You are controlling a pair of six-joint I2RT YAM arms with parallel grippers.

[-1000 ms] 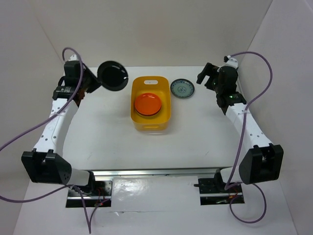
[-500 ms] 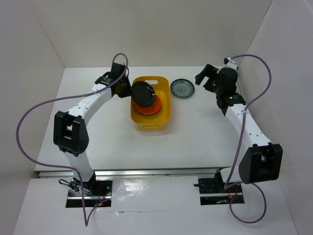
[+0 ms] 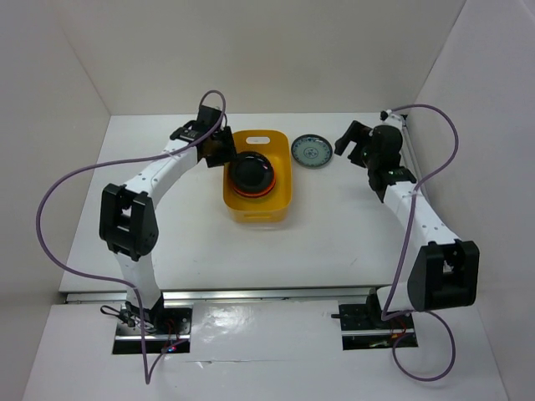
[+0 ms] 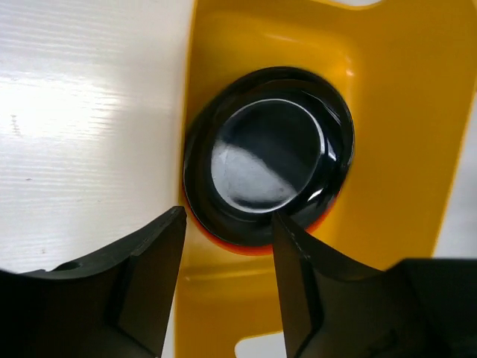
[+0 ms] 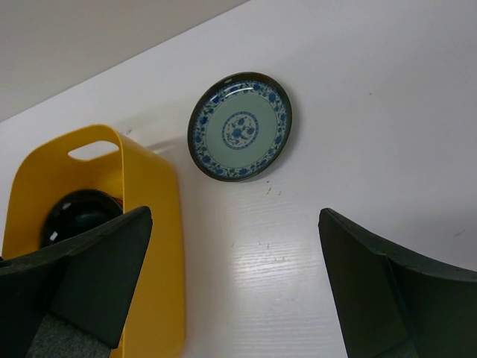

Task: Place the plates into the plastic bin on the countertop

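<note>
Glossy black round plate (image 4: 272,153) nests on the orange round plate (image 4: 242,246) in the yellow-orange plastic bin (image 3: 285,199), left fingers (image 4: 153,276) apart at its 9 o'clock, right fingers (image 5: 97,268) spread, ready for the blue-patterned round plate (image 3: 312,151).

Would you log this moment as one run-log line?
left gripper: open; glossy black plate: in yellow plastic bin; blue-patterned plate: on white countertop; right gripper: open

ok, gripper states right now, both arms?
Left gripper: open, holding nothing, over the black plate in the bin.
Right gripper: open, holding nothing.
</note>
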